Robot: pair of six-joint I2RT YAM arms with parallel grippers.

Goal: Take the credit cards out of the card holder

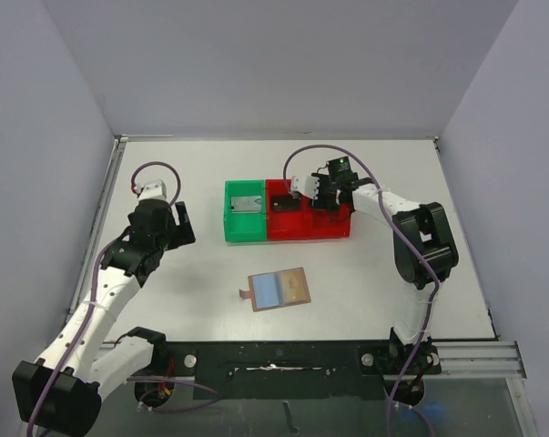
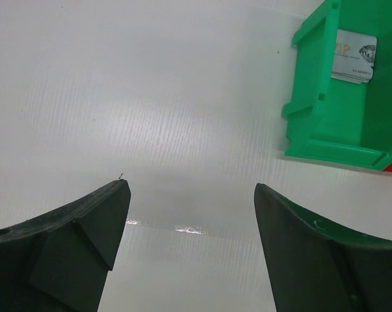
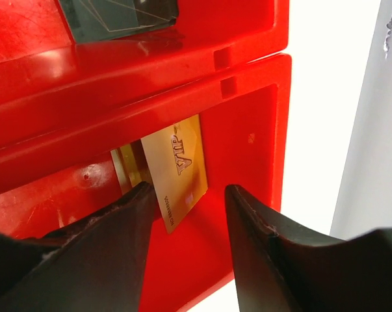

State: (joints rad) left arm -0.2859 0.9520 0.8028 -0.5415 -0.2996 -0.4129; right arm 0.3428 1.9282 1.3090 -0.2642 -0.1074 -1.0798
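The brown card holder (image 1: 279,289) lies open on the table in front of the bins, showing its light-blue lining and a tab at its left. A gold VIP card (image 3: 176,170) lies tilted in the right compartment of the red bin (image 3: 248,130). My right gripper (image 1: 327,198) hovers over that compartment, and in the right wrist view its jaws (image 3: 188,188) are open, with the card beside the left finger and not gripped. My left gripper (image 1: 178,223) is open and empty above bare table (image 2: 190,184), left of the green bin (image 2: 326,123).
The green bin (image 1: 245,211) holds a silver VIP card (image 2: 353,57). The red bin's (image 1: 340,229) left compartment holds a dark card (image 1: 283,204). Grey walls close in the table on three sides.
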